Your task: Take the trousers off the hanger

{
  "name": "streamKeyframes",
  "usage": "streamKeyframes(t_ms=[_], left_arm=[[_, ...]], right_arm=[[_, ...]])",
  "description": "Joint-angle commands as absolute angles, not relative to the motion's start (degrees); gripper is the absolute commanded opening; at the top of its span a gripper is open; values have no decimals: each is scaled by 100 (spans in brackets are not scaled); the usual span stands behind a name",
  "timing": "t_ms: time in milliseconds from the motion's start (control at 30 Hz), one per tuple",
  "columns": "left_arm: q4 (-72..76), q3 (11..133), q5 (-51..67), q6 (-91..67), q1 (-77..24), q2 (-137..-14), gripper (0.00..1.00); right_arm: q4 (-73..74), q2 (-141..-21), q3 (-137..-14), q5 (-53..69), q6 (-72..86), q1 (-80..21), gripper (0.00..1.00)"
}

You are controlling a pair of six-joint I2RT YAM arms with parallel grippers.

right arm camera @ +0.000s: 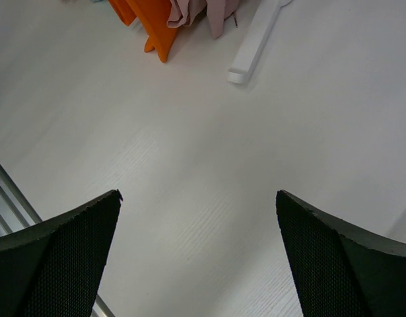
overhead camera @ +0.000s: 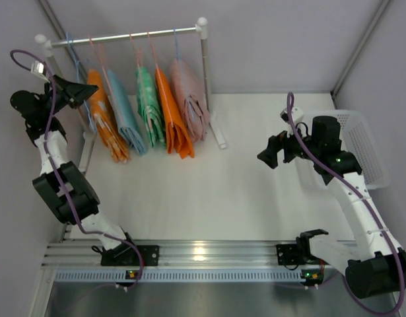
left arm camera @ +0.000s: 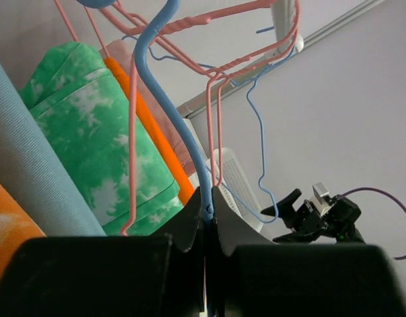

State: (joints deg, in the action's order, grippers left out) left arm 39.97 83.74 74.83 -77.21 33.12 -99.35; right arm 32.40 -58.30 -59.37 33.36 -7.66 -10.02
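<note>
**Top view:** My left end effector is raised at the left end of the rack, right beside the orange star-print trousers. The light blue trousers hang one place farther along, then a green garment, a plain orange garment and a pink garment. My right end effector hovers over the white desk, well apart from the rack, with a white basket on its far side.

**Left wrist:** My fingers are pressed together on the wire of a blue hanger. Both trousers hang to their left. Pink hangers cross just above.

**Right wrist:** My right end effector is spread wide and holds nothing. The rack's white foot lies ahead of it.
</note>
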Motion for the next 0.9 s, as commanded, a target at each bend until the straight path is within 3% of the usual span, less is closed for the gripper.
streamKeyframes(t_ms=[0, 267, 433, 667, 867], left_arm=[[4976, 8552, 6883, -7682, 3331, -9063, 0], [4869, 8693, 6671, -7620, 3375, -8640, 0], [4721, 8149, 6618, -7506, 3638, -7799, 0], [3141, 7050, 6846, -6532, 3902, -6137, 0], [-111, 7400, 6960, -4974, 3902, -5011, 0]], right_arm=[[3269, -5748, -6161, 3445, -905, -1116, 100], [3278, -5730, -6170, 3437, -923, -1116, 99], [3322, -5660, -6170, 3428, -940, -1116, 99], [3445, -5485, -6082, 3366, -1011, -1116, 100], [3507, -5055, -5810, 3358, -923, -1116, 99]])
